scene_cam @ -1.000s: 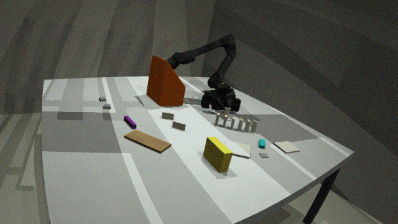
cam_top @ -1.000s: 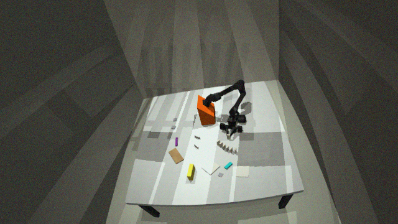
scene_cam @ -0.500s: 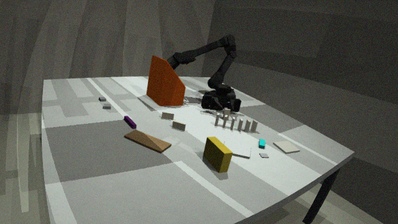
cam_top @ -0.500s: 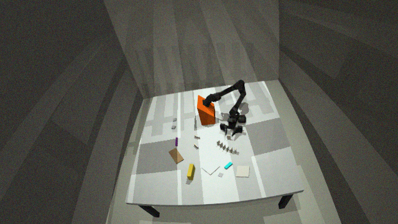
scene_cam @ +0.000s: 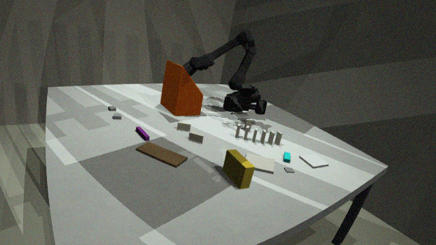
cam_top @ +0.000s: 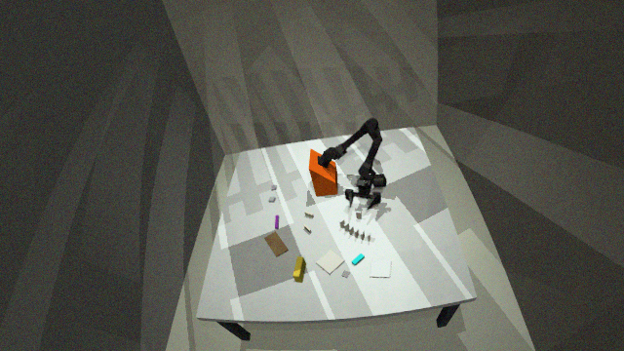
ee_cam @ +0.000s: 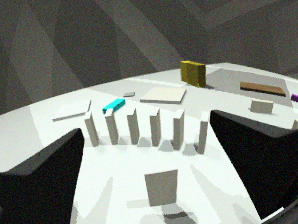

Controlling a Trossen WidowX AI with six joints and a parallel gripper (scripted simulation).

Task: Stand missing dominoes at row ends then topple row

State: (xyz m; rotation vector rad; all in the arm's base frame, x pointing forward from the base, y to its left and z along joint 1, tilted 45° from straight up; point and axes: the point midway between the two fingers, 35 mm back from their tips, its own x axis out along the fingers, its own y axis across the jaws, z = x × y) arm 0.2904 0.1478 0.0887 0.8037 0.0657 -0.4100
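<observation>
Right now, seen from beside the table:

Standing row: six grey dominoes [ee_cam: 145, 128] upright in an evenly spaced line on the white table [cam_top: 429, 292].
New domino: one more domino [ee_cam: 162, 187] stands upright by itself, near the row but to the arm's side of it, not in line with it; it faces the wrist view broadside, between the fingers and touching neither.
Lying dominoes: two grey dominoes [scene_cam: 189, 132] lie on their long edges, well apart from the row, near the orange block.
Small grey tiles: three, two [scene_cam: 114, 112] at the far left and one [scene_cam: 289, 169] by the cyan piece.
Other pieces, one each: orange wedge block [scene_cam: 180, 90], yellow block [scene_cam: 238, 169], purple bar [scene_cam: 142, 133], cyan block [scene_cam: 287, 156], brown flat board [scene_cam: 162, 154]; two pale flat squares [scene_cam: 261, 162], one beside the yellow block and one [scene_cam: 313, 160] farther right.
Containers: none that I can make out.
Gripper: gripper [cam_top: 363, 196] is spread wide and grips nothing; its dark fingers flank the lone domino low over the table.
Arm: black arm [cam_top: 368, 141] rises from behind the orange block, bends at a high elbow and drops steeply to the wrist.
</observation>
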